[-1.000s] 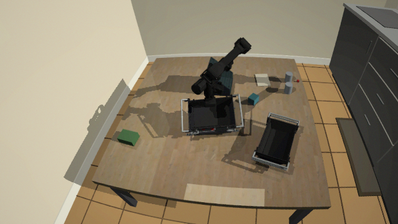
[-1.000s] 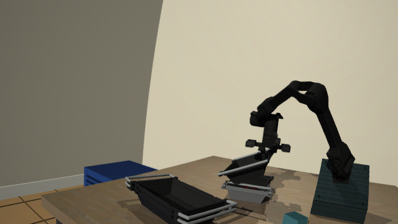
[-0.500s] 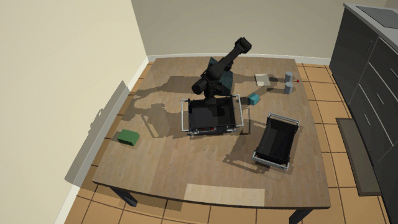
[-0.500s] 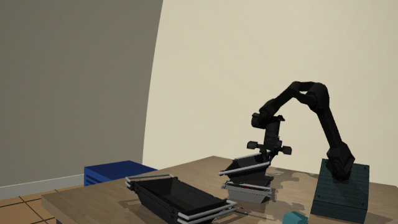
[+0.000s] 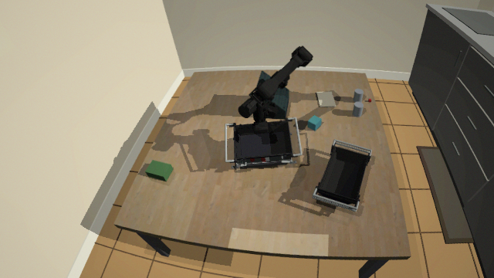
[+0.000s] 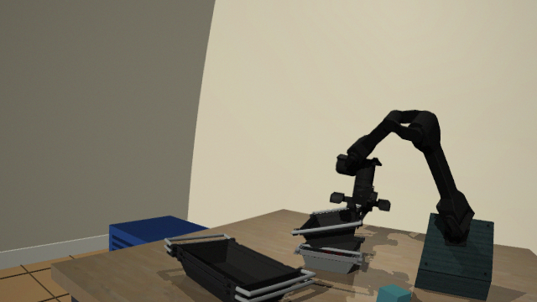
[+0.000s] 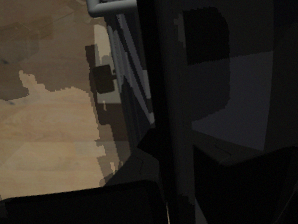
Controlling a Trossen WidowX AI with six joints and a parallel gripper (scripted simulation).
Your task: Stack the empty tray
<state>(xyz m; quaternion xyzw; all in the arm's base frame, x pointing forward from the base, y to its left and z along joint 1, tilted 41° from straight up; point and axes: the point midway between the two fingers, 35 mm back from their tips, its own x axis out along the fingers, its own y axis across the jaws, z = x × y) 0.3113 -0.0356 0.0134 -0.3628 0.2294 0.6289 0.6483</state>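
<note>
The black empty tray [image 5: 251, 144] [image 6: 336, 239] hangs tilted over the loaded tray, lower on the side away from the arm's base; its own wire bars stand out at its ends. My gripper [image 5: 261, 126] [image 6: 357, 210] is shut on its long wall near the arm; the wall [image 7: 175, 100] runs between the fingers in the wrist view. The loaded tray [image 6: 327, 262] stands on the table directly below, mostly hidden in the top view, with red blocks [image 5: 263, 159] showing. A wire bar lies along its near end in the exterior view; its exact position and any contact between the trays are unclear.
Another black tray with bars [image 5: 343, 174] [image 6: 247, 264] stands on the right. A teal cube [image 5: 314, 123] [image 6: 393, 294] is near the arm's base, a green block [image 5: 159, 170] at left. Two grey cylinders [image 5: 358, 95] [image 5: 358, 109] and a pale square [image 5: 326, 99] are at the back right.
</note>
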